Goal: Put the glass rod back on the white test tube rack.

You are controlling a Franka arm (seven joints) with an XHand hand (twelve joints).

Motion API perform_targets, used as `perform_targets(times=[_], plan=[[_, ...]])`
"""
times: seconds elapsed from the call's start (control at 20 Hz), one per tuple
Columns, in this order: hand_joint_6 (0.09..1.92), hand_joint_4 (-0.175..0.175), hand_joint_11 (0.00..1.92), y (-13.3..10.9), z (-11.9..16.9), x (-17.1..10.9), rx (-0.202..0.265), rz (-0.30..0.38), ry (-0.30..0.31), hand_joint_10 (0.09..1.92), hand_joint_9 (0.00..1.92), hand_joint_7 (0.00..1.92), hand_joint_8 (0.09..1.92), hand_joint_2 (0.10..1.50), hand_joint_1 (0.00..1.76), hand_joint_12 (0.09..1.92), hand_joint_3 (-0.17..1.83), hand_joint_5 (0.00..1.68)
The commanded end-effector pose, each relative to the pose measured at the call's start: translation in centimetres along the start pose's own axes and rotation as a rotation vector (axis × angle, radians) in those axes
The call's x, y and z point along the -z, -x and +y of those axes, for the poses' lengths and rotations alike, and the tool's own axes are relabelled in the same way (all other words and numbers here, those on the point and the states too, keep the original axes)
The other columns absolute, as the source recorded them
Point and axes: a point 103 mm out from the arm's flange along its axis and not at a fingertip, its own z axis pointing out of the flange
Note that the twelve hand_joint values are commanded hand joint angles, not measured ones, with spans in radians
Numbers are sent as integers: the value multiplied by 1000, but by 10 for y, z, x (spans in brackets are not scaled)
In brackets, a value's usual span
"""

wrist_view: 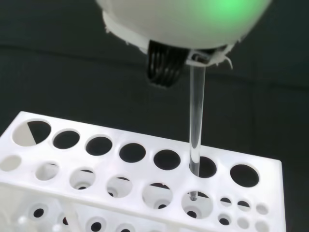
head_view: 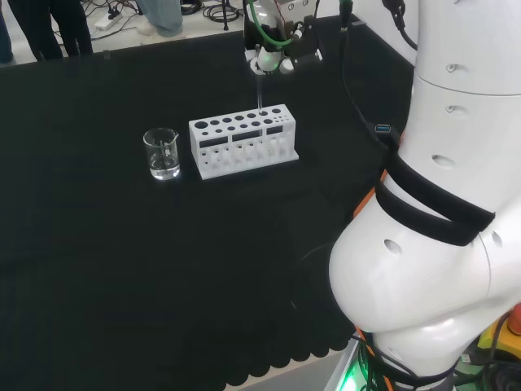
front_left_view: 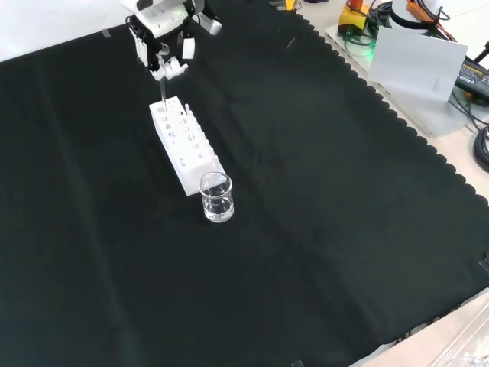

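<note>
arm links (head_view: 431, 244): glossy white, rounded | black strap bands | robot hand (front_left_view: 164, 34): black and white

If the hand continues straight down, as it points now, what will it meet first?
Probably the white test tube rack. The hand holds the glass rod upright above it, and in the wrist view the rod's lower end already passes into one of the rack's top holes, so the rod would likely slide deeper before the hand itself reaches anything.

A clear glass rod (wrist_view: 196, 121) stood upright, its lower end inside a hole of the white rack (head_view: 243, 147) on the black cloth.
</note>
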Motion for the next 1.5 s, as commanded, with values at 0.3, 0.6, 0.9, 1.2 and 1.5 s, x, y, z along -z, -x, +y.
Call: perform_targets(times=[0.3,0.6,0.9,1.2,1.5], plan=[[465,-175,1713,1,2,-9,-4,-5,-36,728,1767,1404,823,465,1338,787,958,1346],[697,-175,1717,1,2,-8,-5,1,-63,738,1769,1372,710,462,1330,799,967,1324],[800,-175,1769,5,0,-7,-1,22,-105,749,1752,1297,724,593,1351,764,760,1122],[929,-175,1876,0,0,-7,16,20,-134,656,1769,1184,748,435,1310,683,817,802],[948,-175,1920,-2,-2,0,18,20,-132,618,1786,1039,752,423,1325,748,796,674]])
